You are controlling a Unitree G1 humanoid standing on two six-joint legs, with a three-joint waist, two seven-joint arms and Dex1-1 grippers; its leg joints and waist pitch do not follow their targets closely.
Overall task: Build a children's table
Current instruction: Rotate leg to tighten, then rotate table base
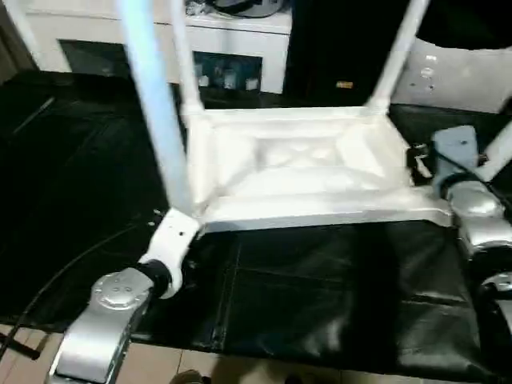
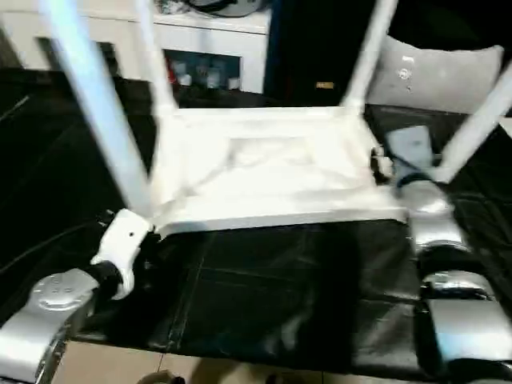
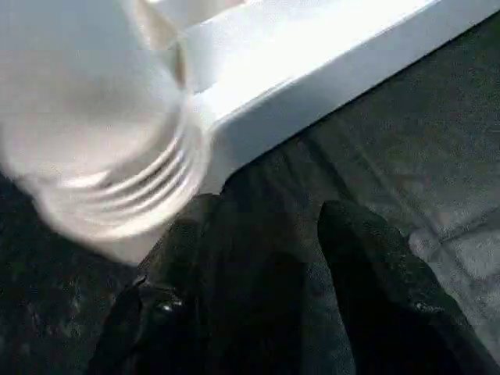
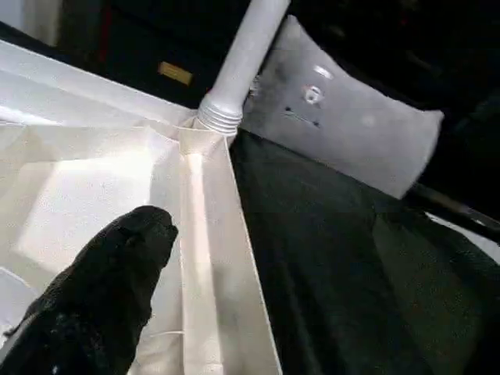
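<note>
On our left, the left gripper (image 3: 266, 258) sits low at the near left corner of the children's table (image 1: 296, 172), which lies upside down on the black mat (image 1: 320, 296) with its legs pointing up. Our fingers (image 3: 375, 281) are spread apart, nothing between them, just beside the ribbed foot of the near left leg (image 1: 156, 104) where it enters the corner socket. The table's near edge runs across in front of us, and bare mat stretches between that edge and our forearms. Behind stands a white cabinet (image 1: 160, 40). On our right, the right gripper (image 4: 117, 289) rests on the table's right rim; one black finger lies over the ribbed underside, and we cannot tell whether it is spread or pressed together. The far right leg (image 4: 242, 62) rises beyond it, with a grey panel (image 4: 344, 125) close behind.
</note>
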